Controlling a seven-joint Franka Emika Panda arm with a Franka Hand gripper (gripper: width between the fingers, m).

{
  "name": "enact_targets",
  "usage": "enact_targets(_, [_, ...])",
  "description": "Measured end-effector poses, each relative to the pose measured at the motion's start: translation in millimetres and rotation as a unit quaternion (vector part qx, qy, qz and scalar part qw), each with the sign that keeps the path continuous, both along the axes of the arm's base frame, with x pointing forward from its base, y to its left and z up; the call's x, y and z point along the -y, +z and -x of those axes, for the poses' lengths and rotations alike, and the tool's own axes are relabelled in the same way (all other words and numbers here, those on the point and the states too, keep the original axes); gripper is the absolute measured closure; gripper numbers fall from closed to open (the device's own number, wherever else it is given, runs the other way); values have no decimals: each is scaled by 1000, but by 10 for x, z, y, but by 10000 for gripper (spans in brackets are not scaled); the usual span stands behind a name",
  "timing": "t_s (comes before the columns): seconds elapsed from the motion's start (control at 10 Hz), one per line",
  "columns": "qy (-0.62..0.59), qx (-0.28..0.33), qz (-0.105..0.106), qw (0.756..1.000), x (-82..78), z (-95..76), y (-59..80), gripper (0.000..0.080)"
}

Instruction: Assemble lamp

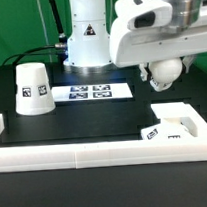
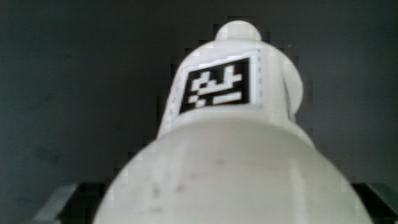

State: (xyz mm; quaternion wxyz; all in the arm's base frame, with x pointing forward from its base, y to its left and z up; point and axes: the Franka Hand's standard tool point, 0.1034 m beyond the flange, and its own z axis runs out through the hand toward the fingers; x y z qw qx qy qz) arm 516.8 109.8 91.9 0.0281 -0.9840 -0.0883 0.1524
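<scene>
Bulb [image 1: 164,74] gripped in hand [image 1: 153,65] — held aloft over table [image 1: 98,122].

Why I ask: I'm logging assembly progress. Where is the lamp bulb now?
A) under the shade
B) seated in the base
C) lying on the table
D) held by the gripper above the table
D: the gripper is shut on the bulb, holding it clear of the table, apart from the base and the shade.
</scene>
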Motion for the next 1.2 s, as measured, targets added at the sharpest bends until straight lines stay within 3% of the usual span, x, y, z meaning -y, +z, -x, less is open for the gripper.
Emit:
enact_targets(0.3, [-8,112,-9,994,76,-79,196,225])
enact_targets(0.5, [-12,182,-16,983,90,-138,160,225])
enact_targets(0.8, [11,198,-17,980,166,-195,163,225])
enact_targets(1.2, [47,225,-21,973,244,-605,463,225])
